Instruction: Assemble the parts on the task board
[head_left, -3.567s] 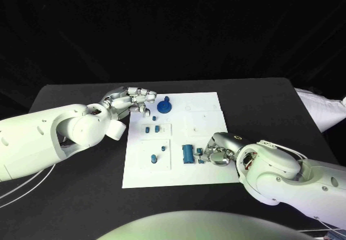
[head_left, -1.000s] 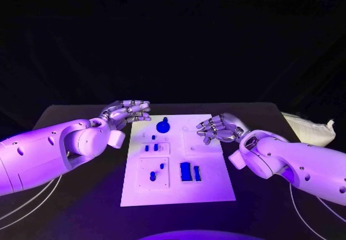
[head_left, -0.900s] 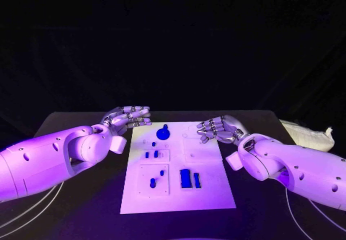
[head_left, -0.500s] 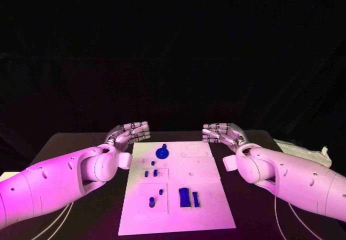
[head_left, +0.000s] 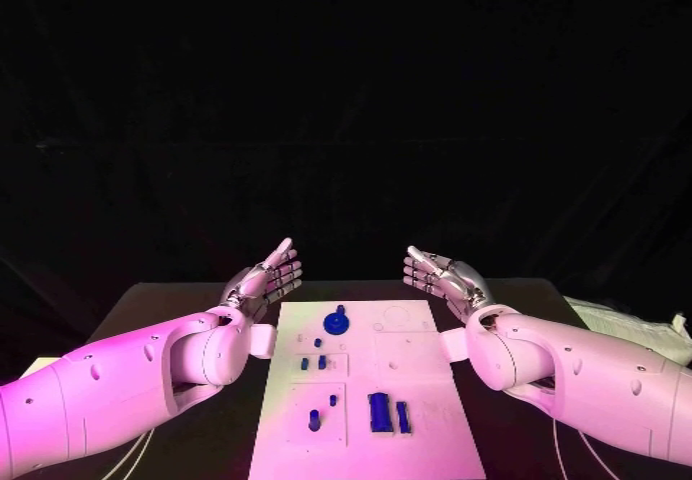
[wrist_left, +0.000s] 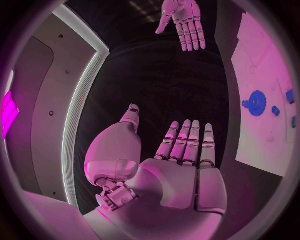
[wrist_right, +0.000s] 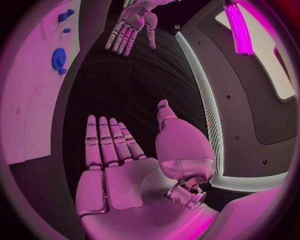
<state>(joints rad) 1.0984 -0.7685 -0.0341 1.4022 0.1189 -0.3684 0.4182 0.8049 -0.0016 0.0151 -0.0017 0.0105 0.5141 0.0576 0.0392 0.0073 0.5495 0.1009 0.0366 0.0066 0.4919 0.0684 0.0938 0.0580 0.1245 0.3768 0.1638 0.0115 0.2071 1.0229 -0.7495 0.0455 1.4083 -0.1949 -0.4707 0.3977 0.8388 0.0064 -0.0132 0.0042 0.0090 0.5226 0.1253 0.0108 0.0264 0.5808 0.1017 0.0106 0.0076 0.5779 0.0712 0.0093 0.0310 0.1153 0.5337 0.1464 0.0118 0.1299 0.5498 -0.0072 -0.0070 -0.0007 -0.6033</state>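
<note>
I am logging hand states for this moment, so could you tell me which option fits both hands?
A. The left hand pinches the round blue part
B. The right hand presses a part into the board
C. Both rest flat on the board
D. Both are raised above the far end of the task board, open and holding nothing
D: the left hand and right hand are lifted with fingers extended and empty; the round blue part lies untouched on the task board.

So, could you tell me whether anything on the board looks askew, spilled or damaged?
Nothing stands out: the task board lies flat and the blue parts sit tidily on it. Both hands, left and right, are raised, open and empty.
</note>
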